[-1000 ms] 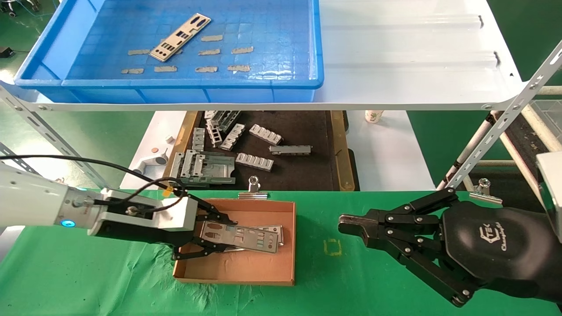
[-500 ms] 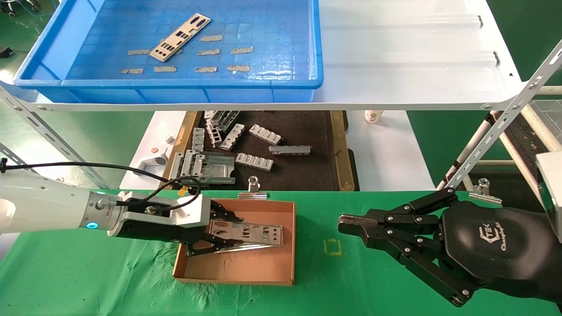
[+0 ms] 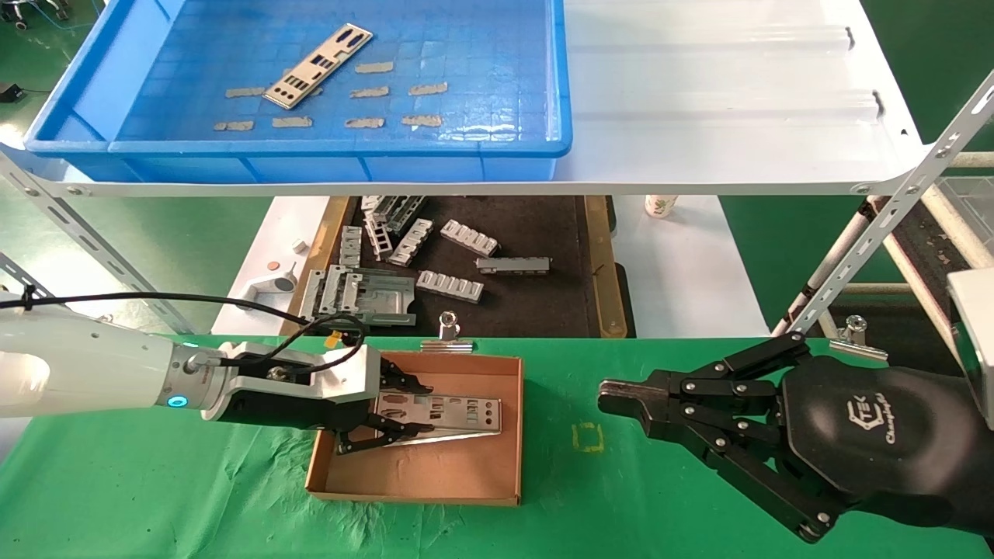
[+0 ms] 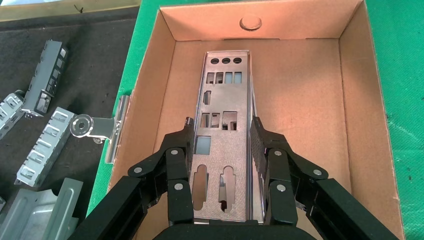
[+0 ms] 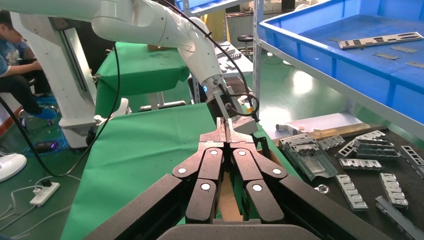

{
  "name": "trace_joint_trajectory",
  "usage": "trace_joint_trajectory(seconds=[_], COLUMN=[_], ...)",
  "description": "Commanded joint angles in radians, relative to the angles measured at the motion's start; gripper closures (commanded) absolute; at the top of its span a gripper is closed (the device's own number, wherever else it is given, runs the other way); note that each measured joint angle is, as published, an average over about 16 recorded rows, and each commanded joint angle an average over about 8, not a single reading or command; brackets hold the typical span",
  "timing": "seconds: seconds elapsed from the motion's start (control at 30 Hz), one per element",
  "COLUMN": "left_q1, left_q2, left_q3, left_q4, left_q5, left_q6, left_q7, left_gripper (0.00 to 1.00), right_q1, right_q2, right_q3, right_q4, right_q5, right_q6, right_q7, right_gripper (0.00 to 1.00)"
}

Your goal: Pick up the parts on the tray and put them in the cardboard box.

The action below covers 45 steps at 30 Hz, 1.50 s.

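Note:
The blue tray [image 3: 334, 147] stands on the upper shelf at the back left, and one silver plate [image 3: 318, 66] lies in it. The cardboard box [image 3: 435, 473] sits on the green cloth in front. My left gripper [image 3: 392, 415] is low inside the box, shut on the long edges of a second plate [image 3: 443, 411]. In the left wrist view [image 4: 221, 125] this plate [image 4: 222, 100] lies lengthways along the box floor. Another plate [image 3: 458, 439] lies under it. My right gripper [image 3: 609, 396] is shut and empty, parked over the cloth to the right of the box.
A dark tray with a wooden rim [image 3: 594, 264] holds several grey ribbed brackets [image 3: 450, 286] behind the box, under the white shelf [image 3: 699, 93]. A metal clip [image 3: 448, 330] sits at the box's far wall. Slanted shelf struts [image 3: 877, 225] stand at the right.
My left gripper has moved further into the box and lowered the plate, which was tilted above the box and now lies nearly flat on the one beneath. The right arm has not moved.

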Motion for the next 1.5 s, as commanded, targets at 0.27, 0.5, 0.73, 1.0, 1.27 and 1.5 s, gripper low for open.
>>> trace_joint_trajectory(seconds=[0.27,0.5,0.73,1.0,1.27,1.5], left_q1=[-0.002,-0.006,-0.016,-0.037,-0.033,0.032], left_q2=[0.009,0.012,0.010,-0.025,-0.065,-0.114], left_q3=[0.003,0.005,0.000,-0.034,-0.070,-0.145], left_q4=[0.033,0.047,0.054,0.059,0.031,-0.102], left_q5=[0.005,0.007,0.001,-0.050,-0.087,-0.124], left_q6=[0.000,0.007,0.021,0.115,0.199,0.194], left_q7=[0.011,0.016,0.020,0.004,-0.043,-0.134], left_gripper=[0.00,0.00,0.00,0.00,0.00,0.00], right_q1=[0.000,0.000,0.000,0.000,0.000,0.000], right_q2=[0.000,0.000,0.000,0.000,0.000,0.000], right_q3=[0.000,0.000,0.000,0.000,0.000,0.000], right_q4=[0.000,0.000,0.000,0.000,0.000,0.000], right_q5=[0.000,0.000,0.000,0.000,0.000,0.000], right_q6=[0.000,0.000,0.000,0.000,0.000,0.000], right_q7=[0.000,0.000,0.000,0.000,0.000,0.000], right_gripper=[1.00,1.00,1.00,0.81,0.00,0.00])
